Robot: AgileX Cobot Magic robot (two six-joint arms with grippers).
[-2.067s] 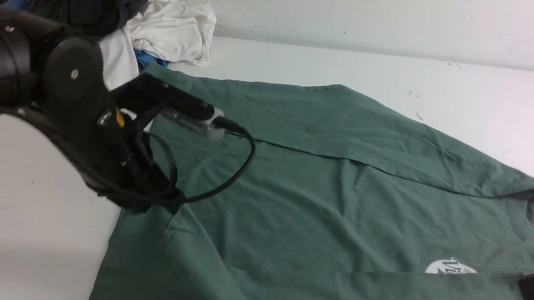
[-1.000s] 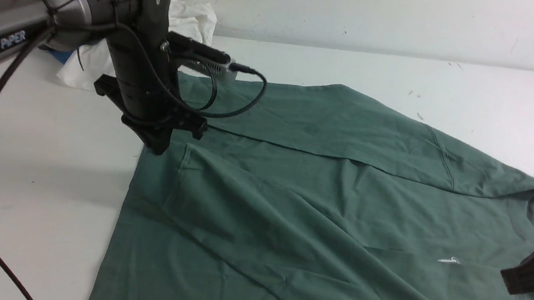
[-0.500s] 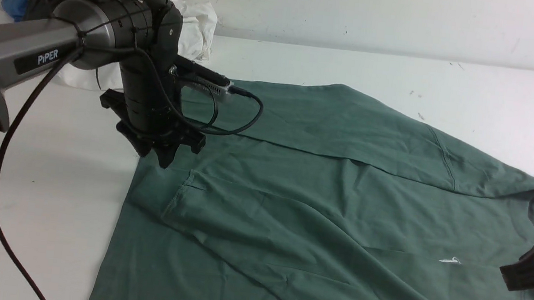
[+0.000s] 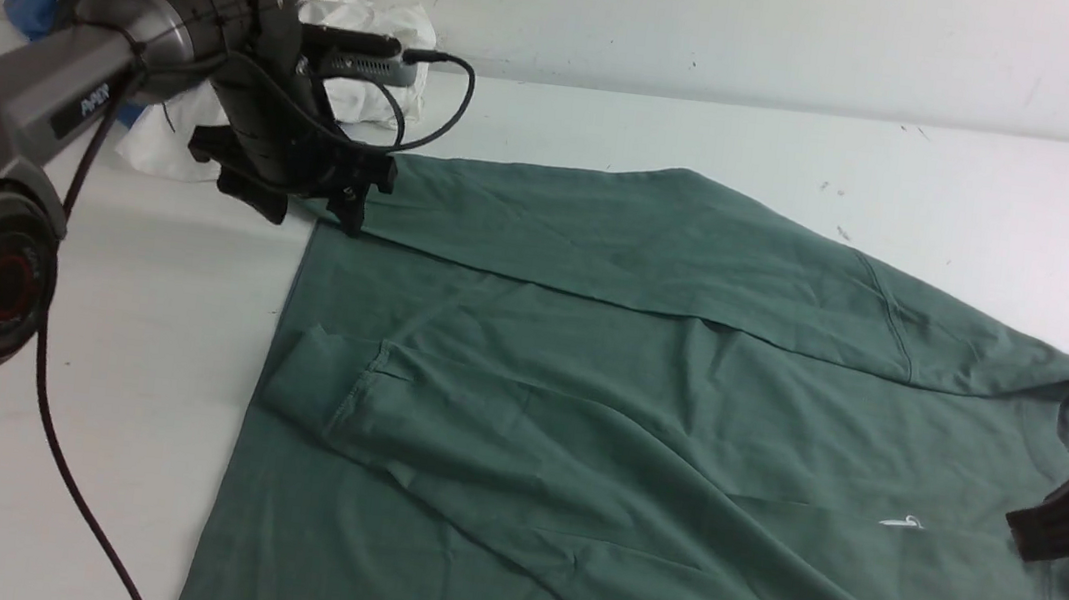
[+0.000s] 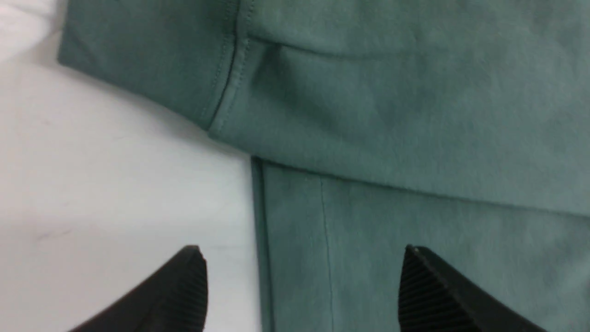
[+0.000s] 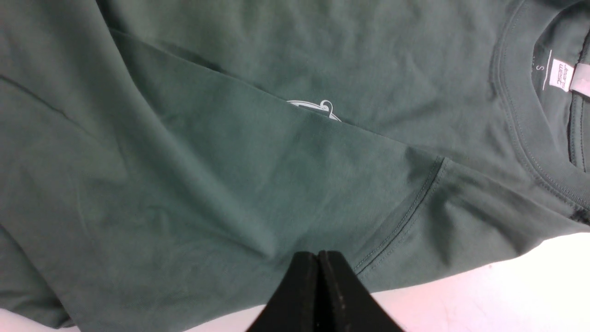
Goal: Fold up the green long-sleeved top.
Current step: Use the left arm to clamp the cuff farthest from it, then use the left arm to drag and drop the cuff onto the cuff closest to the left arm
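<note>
- My left gripper (image 4: 311,210) is released: jaws wide apart, nothing in them. It hangs over the far left corner of the green long-sleeved top (image 4: 647,373), one finger above the table (image 4: 139,325), the other above cloth.
- My right gripper (image 6: 318,256) is clenched, fingers pressed together with nothing visible between them, over the near shoulder seam.
- The top lies flat on the table, collar to the right, both sleeves folded across the body, near cuff (image 4: 298,384) by the left hem.

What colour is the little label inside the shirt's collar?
White; the neck label shows clearest in the right wrist view.
</note>
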